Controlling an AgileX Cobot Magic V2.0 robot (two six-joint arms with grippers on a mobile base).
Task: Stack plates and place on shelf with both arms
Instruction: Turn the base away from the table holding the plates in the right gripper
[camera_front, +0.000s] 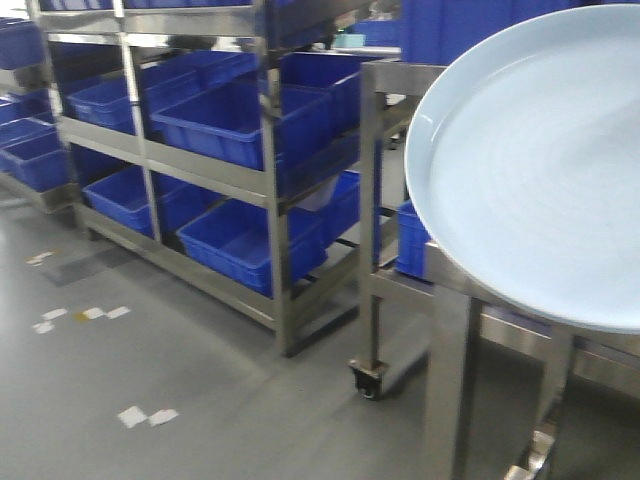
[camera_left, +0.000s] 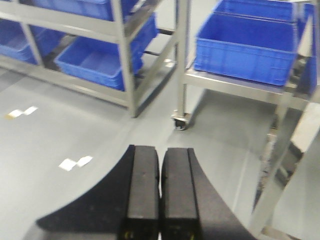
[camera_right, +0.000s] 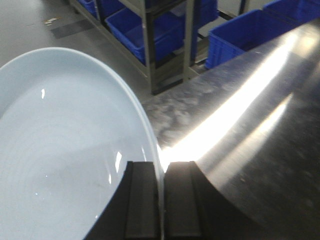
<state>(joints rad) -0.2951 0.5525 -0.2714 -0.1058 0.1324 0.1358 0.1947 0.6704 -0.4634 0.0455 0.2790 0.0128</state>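
Since my right gripper (camera_right: 161, 200) is pinched shut on only the thin rim of the plate (camera_right: 65, 150), at the steel tabletop (camera_right: 250, 125) edge, I'd expect the glossy lip to pivot or slip. Left gripper (camera_left: 161, 195) is closed, empty, over the floor (camera_left: 60, 130), giving no support.

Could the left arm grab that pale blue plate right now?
Probably not as things stand. The plate is pinched at its rim by the right gripper, while the left gripper is shut and its camera shows only floor and racks.
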